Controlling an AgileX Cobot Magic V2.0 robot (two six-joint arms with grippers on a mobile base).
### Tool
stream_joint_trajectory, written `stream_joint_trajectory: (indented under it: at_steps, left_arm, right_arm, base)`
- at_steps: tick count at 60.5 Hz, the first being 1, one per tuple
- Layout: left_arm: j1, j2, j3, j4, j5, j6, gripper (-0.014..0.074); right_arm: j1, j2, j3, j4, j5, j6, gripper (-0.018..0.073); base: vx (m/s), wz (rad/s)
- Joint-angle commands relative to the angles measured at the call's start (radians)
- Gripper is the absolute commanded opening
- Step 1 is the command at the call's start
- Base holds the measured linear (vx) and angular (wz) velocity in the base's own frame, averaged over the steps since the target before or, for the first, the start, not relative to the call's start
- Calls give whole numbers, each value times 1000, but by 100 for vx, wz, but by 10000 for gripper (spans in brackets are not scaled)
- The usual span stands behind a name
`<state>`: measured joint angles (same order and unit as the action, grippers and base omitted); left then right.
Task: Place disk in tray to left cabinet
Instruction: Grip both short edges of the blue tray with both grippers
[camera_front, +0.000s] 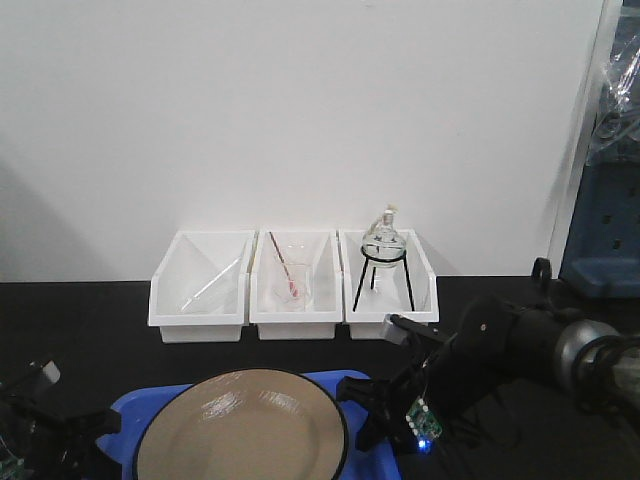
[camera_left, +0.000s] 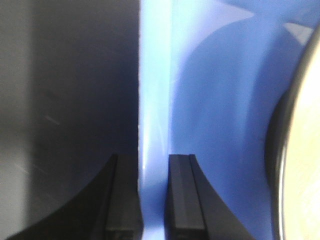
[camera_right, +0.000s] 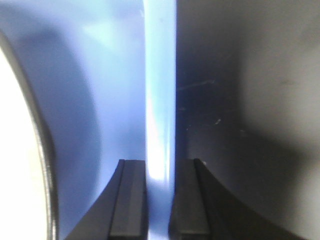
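Only the front-facing view takes in the whole scene. The tan, black-rimmed disk (camera_front: 243, 428) lies in the blue tray (camera_front: 135, 405) on the black table (camera_front: 90, 330), at the bottom centre. Well behind them, three white open-front bins (camera_front: 293, 285) stand in a row against the white wall (camera_front: 300, 110). The left one holds a glass rod (camera_front: 212, 282), the middle one a beaker (camera_front: 292, 280), and the right one a round flask (camera_front: 382, 240) on a black tripod stand (camera_front: 383, 275). The left gripper (camera_front: 95, 425) sits at the tray's left edge and the right gripper (camera_front: 358, 400) at its right edge. Here the grip itself is too small to judge.

The left wrist view gives that detail. The left gripper (camera_left: 152, 200) has its two black fingers (camera_left: 185, 200) pressed on either side of the tray's raised lip. Table lies to the left of the lip, and the disk (camera_left: 305, 150) is at the far right.

The right wrist view mirrors it. The right gripper (camera_right: 159, 200) pinches the lip between its fingers (camera_right: 129, 200), with the disk (camera_right: 20, 165) at the left and table at the right.
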<state>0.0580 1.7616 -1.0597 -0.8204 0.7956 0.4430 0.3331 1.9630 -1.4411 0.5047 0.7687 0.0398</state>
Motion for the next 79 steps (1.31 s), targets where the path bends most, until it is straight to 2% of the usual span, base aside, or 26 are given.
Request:
stream_joint_trajectory:
  at_steps: [1, 17, 36, 52, 79]
  left_arm:
    - [-26, -86, -38, -134, 104, -51, -1]
    - [-26, -107, -192, -134, 230, -198, -1]
    - [-26, -107, -313, -133, 326, -304, -1]
    - [-53, -177, -312, -133, 282, -333, -1]
    - [-71, -289, -312, -131, 268, -389, -1]
  right_arm:
    - [6, -98, -35, 130, 0, 8, -6]
    - [3, -173, -35, 180, 31, 15, -6]
    - [-23, -234, -35, 214, 80, 57, -6]
    - [-92, -282, -35, 245, 121, 49, -6]
    - [-93, -359, -35, 267, 157, 22, -6]
  base:
    - [0, 0]
    - [0, 0]
    - [0, 0]
    - [0, 0]
    - [0, 0]
